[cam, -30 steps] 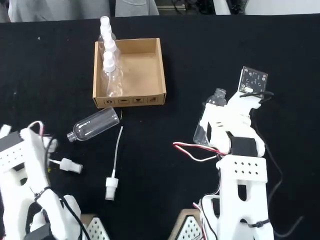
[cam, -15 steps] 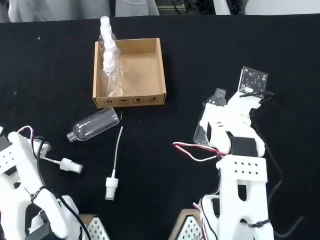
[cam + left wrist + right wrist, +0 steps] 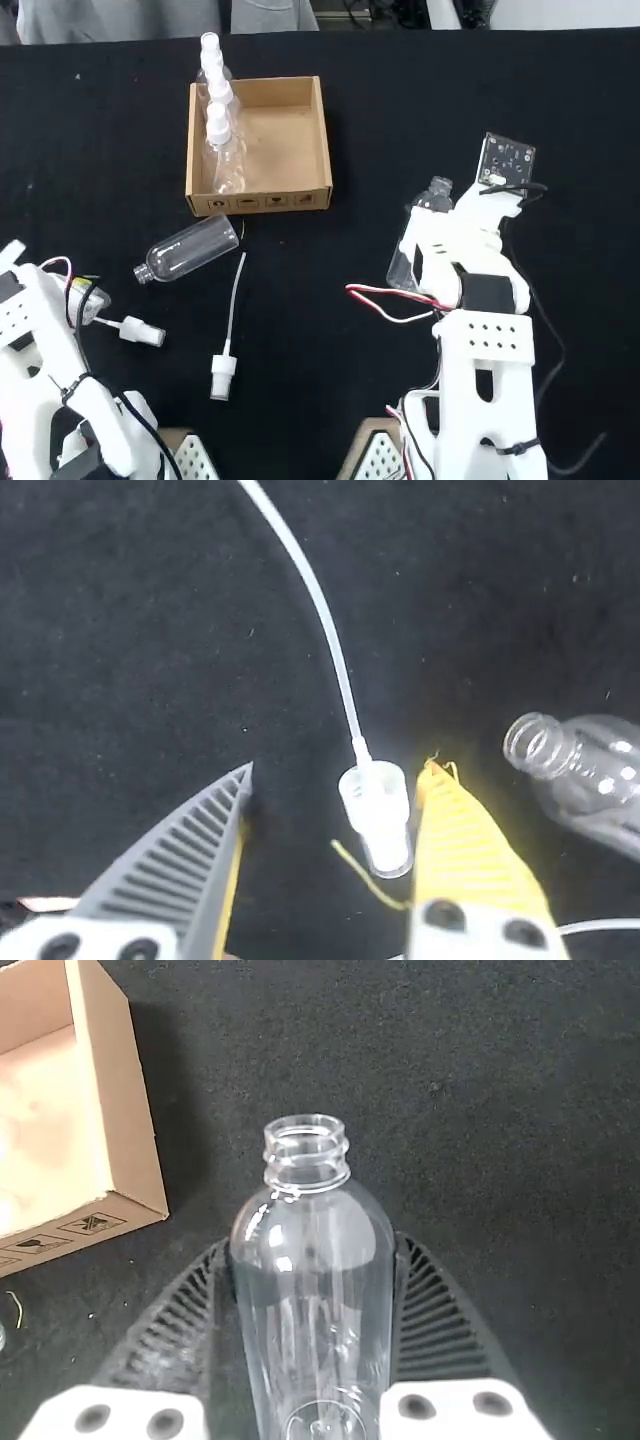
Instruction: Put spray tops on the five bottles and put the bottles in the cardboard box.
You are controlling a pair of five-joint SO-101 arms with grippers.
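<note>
Three capped bottles [image 3: 226, 160], clear plastic with white spray heads, lie in a row along the left wall of the open brown cardboard box [image 3: 290, 150]. The farthest one pokes out over the far wall. I judge three of the five done, with two bottles left to cap and box.

One of those, the lying bottle [image 3: 190, 248], is clear, uncapped and on its side on the black table [image 3: 120, 120], just near the box. Its long axis slants from left-near to right-far, with the open mouth at the left-near end. The other, the held bottle [image 3: 310, 1310], is also clear and uncapped. It is clamped between the two fingers of the right gripper [image 3: 312, 1260], to the right of the box and well apart from it. Its long axis runs near to far, with the open neck towards the far side.

Two white spray tops with long thin dip tubes lie loose. The middle spray top [image 3: 222, 375] has its head near and its tube running far, ending just beside the lying bottle. The left spray top [image 3: 375, 815] lies close to that bottle's mouth, roughly left to right, with its head to the right. The left gripper [image 3: 340, 780] is spread wide and holds nothing. This top sits between its jaws, closer to the yellow one, though whether it touches the jaw is unclear.
</note>
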